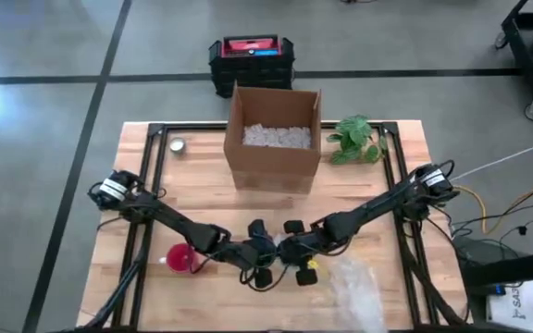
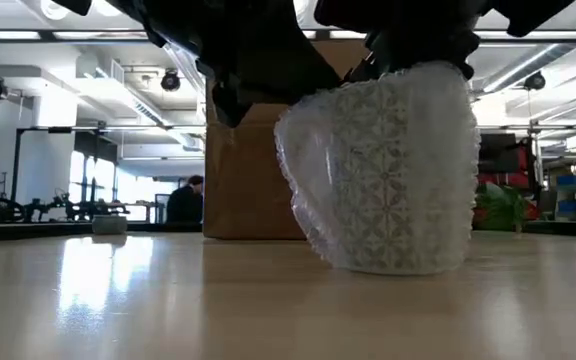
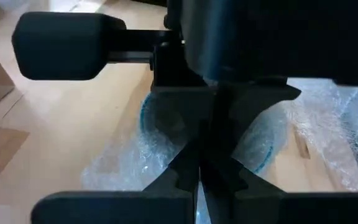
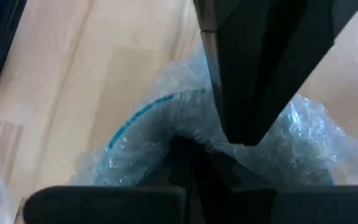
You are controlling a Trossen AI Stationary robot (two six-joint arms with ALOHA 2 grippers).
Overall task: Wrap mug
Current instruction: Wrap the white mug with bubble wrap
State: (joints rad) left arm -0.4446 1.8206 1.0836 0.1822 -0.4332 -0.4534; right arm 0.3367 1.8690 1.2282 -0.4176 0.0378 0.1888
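Both arms meet over the front middle of the wooden worktop (image 1: 378, 199), where the mug (image 2: 408, 190) stands upright on its base, already sheathed in bubble wrap (image 2: 313, 170) that bulges out on one side. In the high view the left gripper (image 1: 259, 248) reaches in from the left and the right gripper (image 1: 294, 248) from the right, the two crowded together directly above the mug so that the mug itself is hidden from overhead. The left wrist view shows that arm's jaws drawn together with a fold of the wrap pinched between them, the mug's blue rim (image 3: 146, 118) showing through the plastic beneath. In the right wrist view the jaws also appear closed on the wrap, pressed down into it over the rim. A loose sheet of bubble wrap (image 1: 357, 289) lies near the front right of the worktop, and a red object (image 1: 181, 258) sits just beside the left arm. Behind the arms stands an open cardboard box (image 1: 274, 139) with pale filler, a small plant (image 1: 357, 141) to its right and a small round tin (image 1: 178, 145) to its left.
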